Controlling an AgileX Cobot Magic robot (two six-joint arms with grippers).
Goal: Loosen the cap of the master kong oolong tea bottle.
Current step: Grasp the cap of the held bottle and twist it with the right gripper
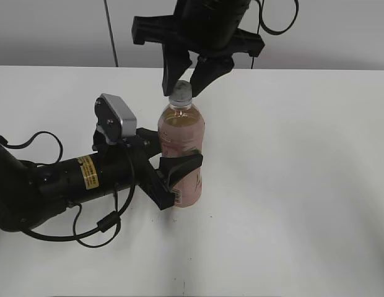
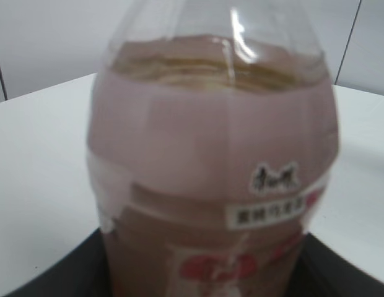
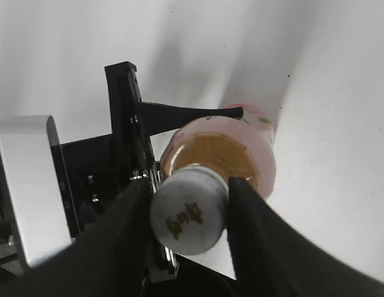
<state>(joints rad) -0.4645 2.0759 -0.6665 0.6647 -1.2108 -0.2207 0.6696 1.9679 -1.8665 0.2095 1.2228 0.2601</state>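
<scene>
The master kong oolong tea bottle (image 1: 181,133) stands upright on the white table, amber tea showing above its pale pink label. Its white cap (image 1: 181,91) is on the neck. My left gripper (image 1: 178,176) comes in from the left and is shut on the bottle's lower body. The label fills the left wrist view (image 2: 210,154), with the dark jaws at the bottom corners. My right gripper (image 1: 181,94) hangs from above, one finger on each side of the cap. In the right wrist view both fingers (image 3: 189,207) press the cap (image 3: 187,213), which bears a small dark mark.
The white table (image 1: 303,185) stretches around the bottle. The left arm with its silver wrist camera (image 1: 116,116) and looping black cables (image 1: 96,232) lies at the left front. A grey wall rises behind the table's far edge.
</scene>
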